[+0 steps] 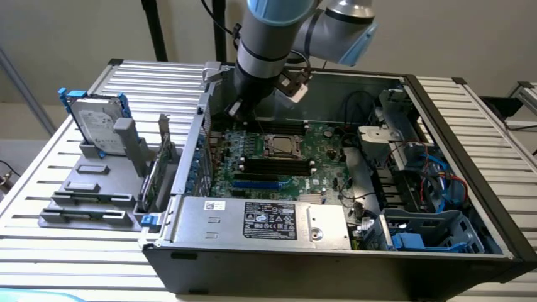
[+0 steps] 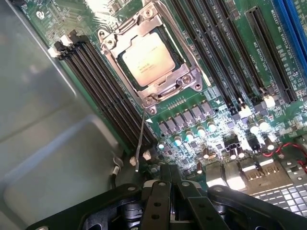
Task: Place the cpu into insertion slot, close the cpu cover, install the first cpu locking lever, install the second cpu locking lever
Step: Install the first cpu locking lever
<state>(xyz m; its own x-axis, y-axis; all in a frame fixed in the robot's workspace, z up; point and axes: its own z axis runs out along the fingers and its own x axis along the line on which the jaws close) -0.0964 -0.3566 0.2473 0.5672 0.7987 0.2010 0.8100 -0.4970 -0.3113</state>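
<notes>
Nearest in the exterior view, the black metal wall of the open computer case (image 1: 336, 277) is lying across the slatted grey metal table (image 1: 50, 251). Just behind that wall the silver box-shaped power supply (image 1: 260, 220) with its dark label is sitting inside. Beyond it the green motherboard (image 1: 323, 154) is showing, with the small square black insertion slot (image 1: 283, 146) near its middle. The grey-and-blue robot arm (image 1: 277, 31) is hanging into the case's far side, its black gripper (image 1: 240, 108) hovering over the board, near the slot but apart from it. Outside the case, on the exterior view's left, a silver hard drive (image 1: 92, 123) is standing propped on a grey plastic holder. In the wrist view the gripper's black fingers (image 2: 156, 201) are pressing together, clamped on nothing. Past them the flat square cpu (image 2: 146, 60) with its dull silver top is sitting in the slot. The thin silver metal cpu cover (image 2: 165, 87) is lying flat around it. A thin wire locking lever (image 2: 140, 139) is sticking out free from the cover's corner toward the gripper without touching it, beside the long black memory slots (image 2: 105, 91).
</notes>
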